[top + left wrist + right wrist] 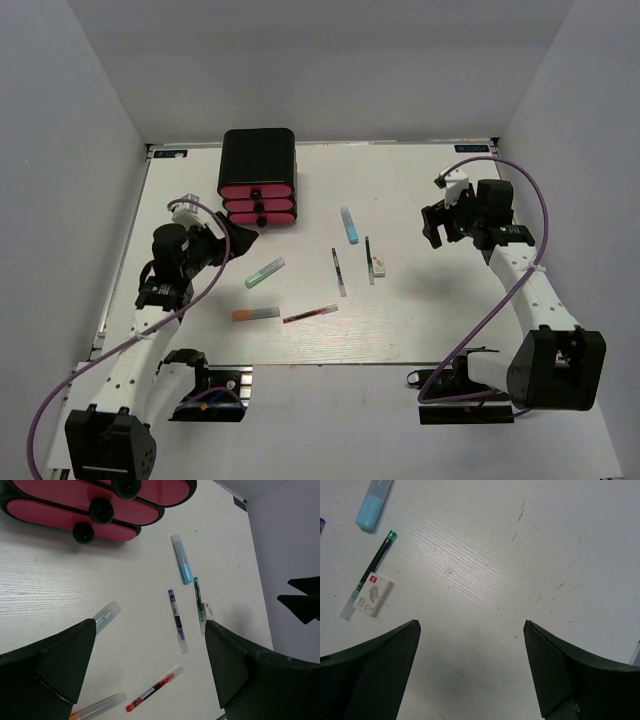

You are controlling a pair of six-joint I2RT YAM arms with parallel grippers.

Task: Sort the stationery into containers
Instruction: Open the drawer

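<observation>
Stationery (pixel 349 225) lies loose on the table (pixel 420 320); my left gripper (pixel 150 625) and right gripper (pixel 471 623) both gape open, empty.

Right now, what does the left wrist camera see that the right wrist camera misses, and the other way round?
Only the left wrist view: the pink-red drawers with black knobs, the whole purple-tipped pen, the red pen, the ends of the green marker and orange marker, and the right gripper far off. Only the right wrist view: a bare scratched stretch of table, and the white block with its printed face in full. Both: the light-blue marker, the green-tipped pen and the white block.
</observation>
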